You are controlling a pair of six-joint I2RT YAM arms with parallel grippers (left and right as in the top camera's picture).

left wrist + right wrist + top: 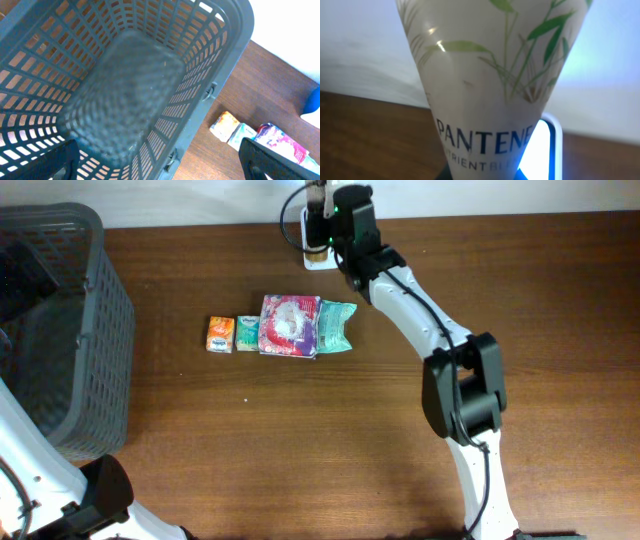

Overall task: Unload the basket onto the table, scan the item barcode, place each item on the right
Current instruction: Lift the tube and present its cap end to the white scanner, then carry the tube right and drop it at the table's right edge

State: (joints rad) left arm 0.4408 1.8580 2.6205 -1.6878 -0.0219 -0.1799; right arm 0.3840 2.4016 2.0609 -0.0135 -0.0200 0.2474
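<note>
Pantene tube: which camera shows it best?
Right wrist: the Pantene tube fills the frame, lettering and leaf print legible, beside the lit scanner. Overhead shows only a sliver at the right pincer. Left wrist misses it, showing the basket instead.

We see a dark brown wooden table (250, 440) with a fine grain, filling nearly the whole overhead view. Along its far edge runs a plain pale wall (500, 195), which meets the wood in a straight line. The light is soft and even, leaves a mild sheen on the tabletop, and looks faintly bluish on the wall in the right wrist view
</note>
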